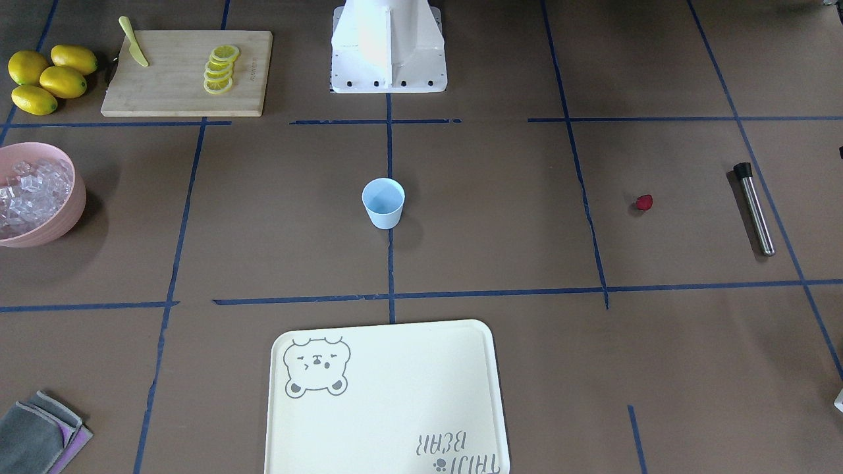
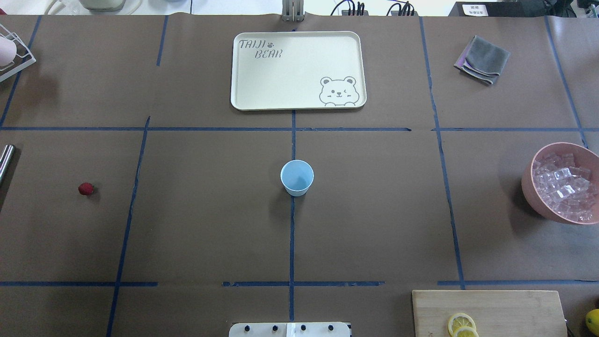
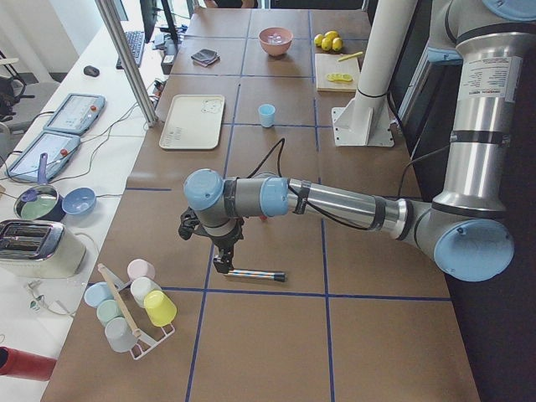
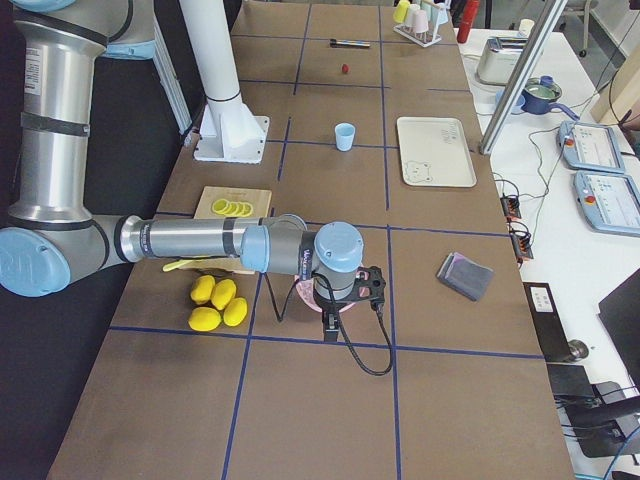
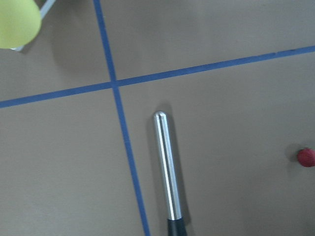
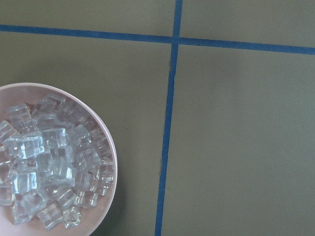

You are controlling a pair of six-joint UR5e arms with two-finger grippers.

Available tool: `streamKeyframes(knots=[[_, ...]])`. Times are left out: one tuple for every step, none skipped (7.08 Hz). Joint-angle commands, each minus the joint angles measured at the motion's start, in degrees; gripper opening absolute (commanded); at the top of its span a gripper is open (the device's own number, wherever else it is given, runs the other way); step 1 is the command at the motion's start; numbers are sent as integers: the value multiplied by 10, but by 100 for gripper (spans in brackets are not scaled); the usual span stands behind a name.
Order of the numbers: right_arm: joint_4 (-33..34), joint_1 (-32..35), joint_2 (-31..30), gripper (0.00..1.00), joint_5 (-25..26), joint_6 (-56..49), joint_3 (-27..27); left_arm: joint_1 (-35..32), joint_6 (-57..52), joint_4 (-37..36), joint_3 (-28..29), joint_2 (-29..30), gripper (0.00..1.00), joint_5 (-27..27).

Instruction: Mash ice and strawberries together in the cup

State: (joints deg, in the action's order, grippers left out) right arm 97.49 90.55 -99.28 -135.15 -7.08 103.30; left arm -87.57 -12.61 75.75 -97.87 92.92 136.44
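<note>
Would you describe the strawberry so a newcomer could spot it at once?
Start at the light-blue cup in the middle of the table and look toward the robot's left. The strawberry lies alone, short of the steel rod. It is the only small red thing there.

A steel muddler [image 1: 755, 209] with a black end lies under the left gripper [image 3: 221, 265]. A rack of pastel cups [image 3: 138, 301] stands near that gripper, toward the table's end. The pink bowl [image 2: 528, 185] sits just beside the right gripper [image 4: 331, 328]. Four lemons [image 1: 62, 81] lie just beside that gripper, on the robot's side. Next to them is a wooden cutting board [image 1: 171, 85] carrying lemon slices [image 1: 220, 69] and a yellow knife [image 1: 134, 51]. A folded grey cloth [image 2: 483, 60] lies near the right gripper, on the operators' side. A cream bear-print tray [image 2: 281, 79] lies well apart from both grippers.
</note>
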Motion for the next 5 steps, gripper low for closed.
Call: streamKeyframes(knots=[[0, 0, 0, 100, 0, 0, -3, 1, 1, 16, -6, 1, 100, -6], [0, 0, -1, 100, -2, 1, -2, 1, 3, 26, -9, 1, 100, -6], [0, 0, -1, 100, -1, 5, -2, 1, 4, 27, -12, -2, 100, -6], [0, 0, -1, 100, -2, 6, -3, 1, 4, 27, -13, -5, 100, -6], [0, 0, -2, 100, -5, 6, -2, 1, 3, 27, -13, -5, 100, -4]])
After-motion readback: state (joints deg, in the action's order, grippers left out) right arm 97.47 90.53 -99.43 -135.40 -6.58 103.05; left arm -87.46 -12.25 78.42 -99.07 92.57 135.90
